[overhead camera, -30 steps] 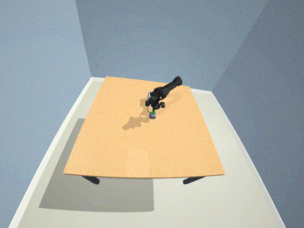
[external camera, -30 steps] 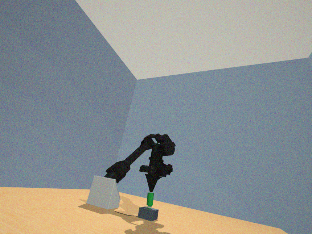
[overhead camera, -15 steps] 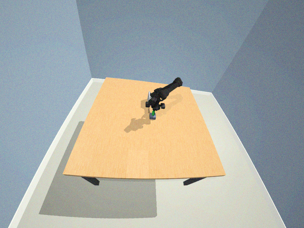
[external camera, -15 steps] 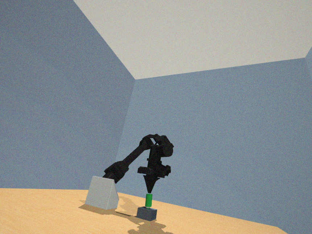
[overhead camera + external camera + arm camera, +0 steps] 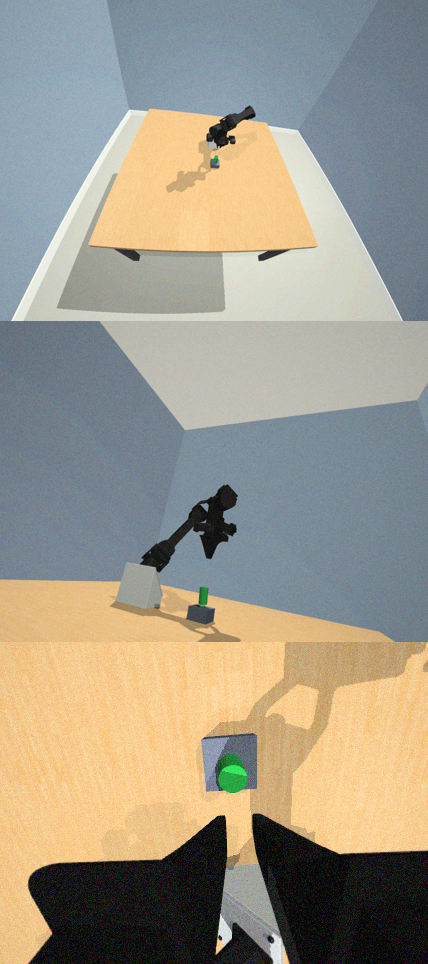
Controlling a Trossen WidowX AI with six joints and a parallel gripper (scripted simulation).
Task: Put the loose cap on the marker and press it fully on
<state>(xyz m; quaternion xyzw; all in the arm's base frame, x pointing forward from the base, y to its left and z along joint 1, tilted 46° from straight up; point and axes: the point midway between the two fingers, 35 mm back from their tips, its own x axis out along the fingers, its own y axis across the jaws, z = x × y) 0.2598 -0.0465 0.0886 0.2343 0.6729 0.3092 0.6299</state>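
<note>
Wooden table (image 5: 69,611), green cap (image 5: 203,595) on the marker (upright in holder block (image 5: 200,613)) well below the empty, nearly closed claw (image 5: 208,556).

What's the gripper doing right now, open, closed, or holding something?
Gripper: nearly closed, a narrow gap between the fingers, holding nothing, raised above the green cap.
</note>
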